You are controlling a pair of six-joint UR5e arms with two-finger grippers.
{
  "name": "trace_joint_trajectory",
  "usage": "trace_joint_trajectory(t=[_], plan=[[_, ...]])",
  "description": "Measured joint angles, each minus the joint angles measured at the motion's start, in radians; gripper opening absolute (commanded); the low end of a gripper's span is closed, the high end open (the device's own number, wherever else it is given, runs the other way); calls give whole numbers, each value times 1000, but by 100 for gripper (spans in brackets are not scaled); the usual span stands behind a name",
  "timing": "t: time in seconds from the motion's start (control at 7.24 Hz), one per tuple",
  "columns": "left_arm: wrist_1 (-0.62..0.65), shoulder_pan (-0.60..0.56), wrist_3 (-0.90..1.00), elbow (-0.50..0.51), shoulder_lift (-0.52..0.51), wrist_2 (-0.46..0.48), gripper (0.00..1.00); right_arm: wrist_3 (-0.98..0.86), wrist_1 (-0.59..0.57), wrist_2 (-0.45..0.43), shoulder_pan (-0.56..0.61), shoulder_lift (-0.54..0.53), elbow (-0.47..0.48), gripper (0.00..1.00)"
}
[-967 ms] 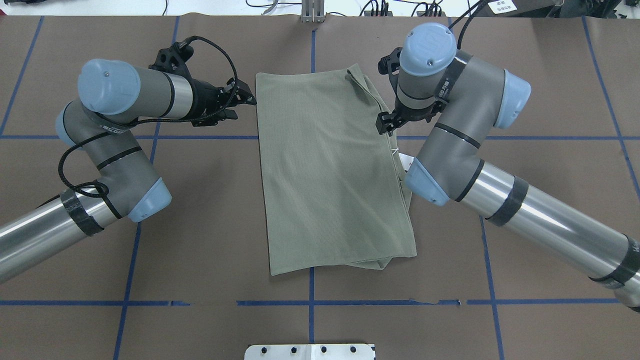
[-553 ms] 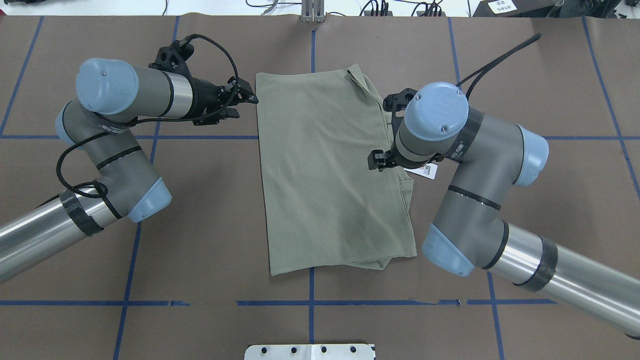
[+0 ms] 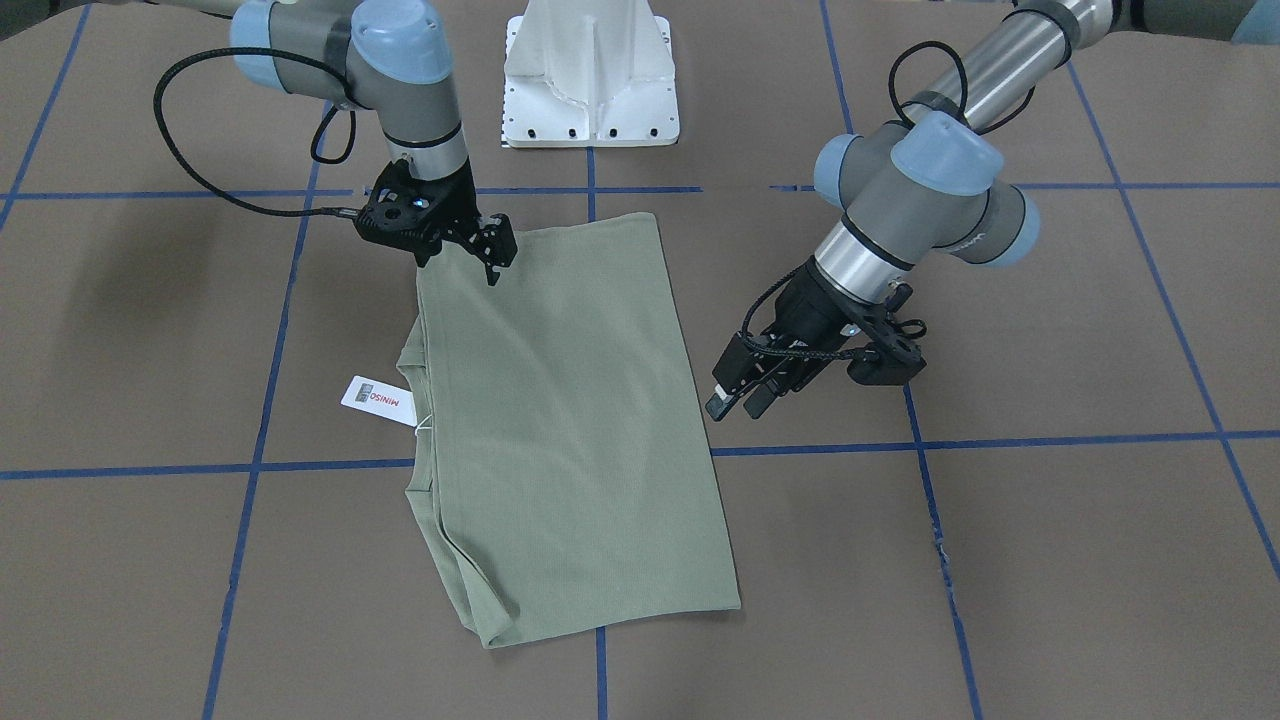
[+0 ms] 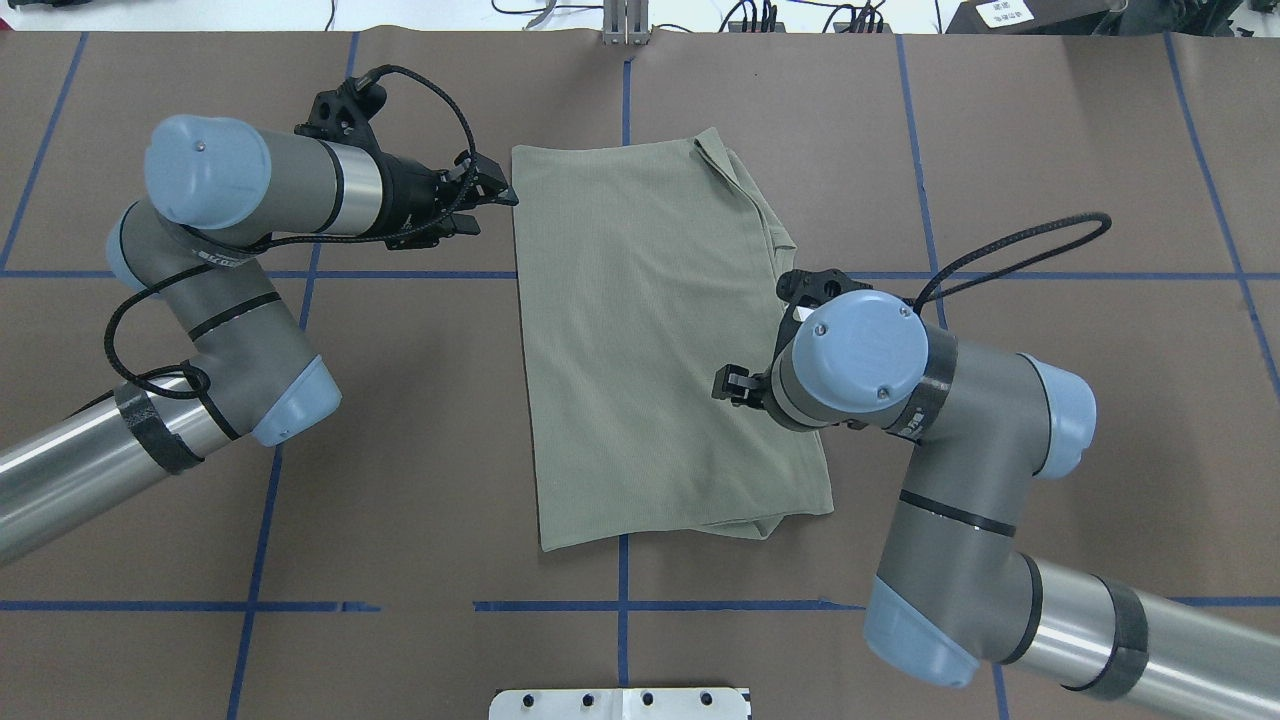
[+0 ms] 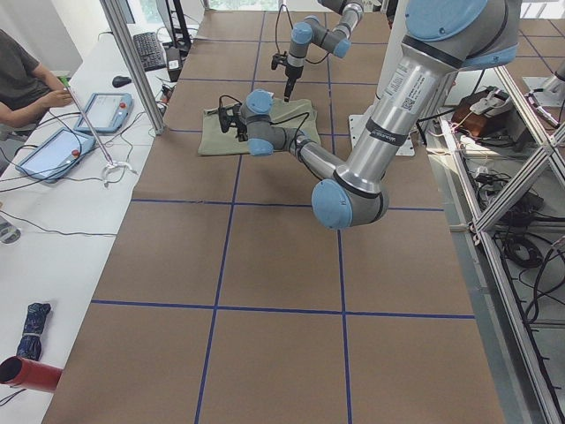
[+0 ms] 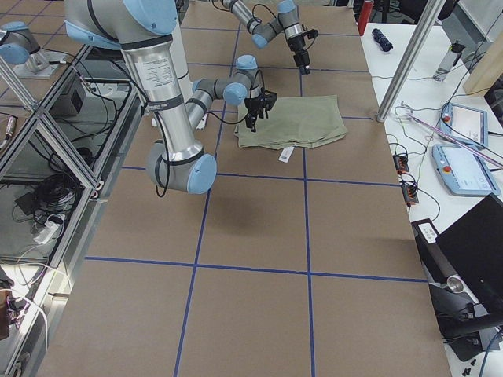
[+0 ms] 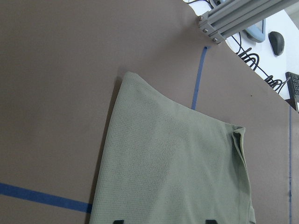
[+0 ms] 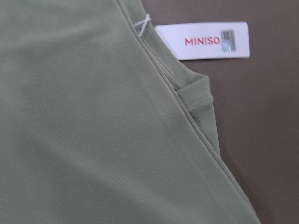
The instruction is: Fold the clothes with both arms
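Positioning for the next fold, by my reading. Shirt (image 4: 650, 340) lay flat mid-table (image 4: 400, 450), already a long rectangle, price tag (image 3: 378, 398) poking out beside its layered edge. Left gripper (image 3: 733, 408) sat just beside the far corner, jaws well apart, empty. Right gripper (image 3: 492, 262) hung over the layered edge; its jaws were wide open and no cloth showed in it. Best to pinch every layer at matching corners and lift evenly. Since a second before, the right arm had travelled along that edge toward the robot. The left barely shifted.
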Motion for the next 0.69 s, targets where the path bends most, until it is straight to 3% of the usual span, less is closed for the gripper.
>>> trace_joint_trajectory(t=[0.28, 0.69], plan=[[0, 1, 2, 0, 4, 0, 66, 273, 42, -63, -69, -45, 11, 91], [0, 1, 3, 2, 6, 0, 66, 373, 94, -97, -89, -96, 23, 89]])
